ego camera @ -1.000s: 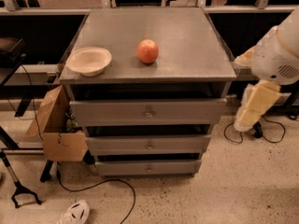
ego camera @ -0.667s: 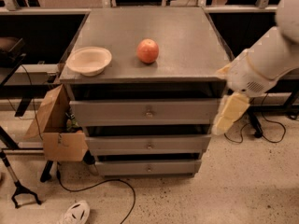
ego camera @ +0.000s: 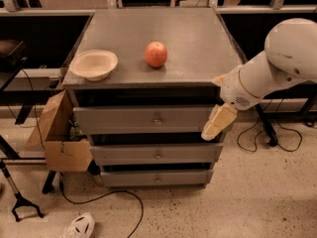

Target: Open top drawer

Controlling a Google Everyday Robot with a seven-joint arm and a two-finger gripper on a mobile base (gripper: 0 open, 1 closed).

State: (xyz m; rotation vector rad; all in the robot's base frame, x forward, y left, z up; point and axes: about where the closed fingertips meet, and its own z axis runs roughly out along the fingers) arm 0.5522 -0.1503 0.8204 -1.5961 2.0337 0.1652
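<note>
Top drawer [ego camera: 124, 119], uppermost beneath the surface [ego camera: 198, 43], appeared shut, its knob [ego camera: 157, 119] untouched. Your end effector [ego camera: 218, 123] hung at the drawer's right end; its fingers were apart. Grasping and pulling remained.

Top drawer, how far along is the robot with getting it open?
Done: nothing on the drawer yet; the top drawer looks closed. In hand: the gripper hangs by the right end of its front panel, well right of the knob. Left: reach the knob, grip it, pull the drawer out.
</note>
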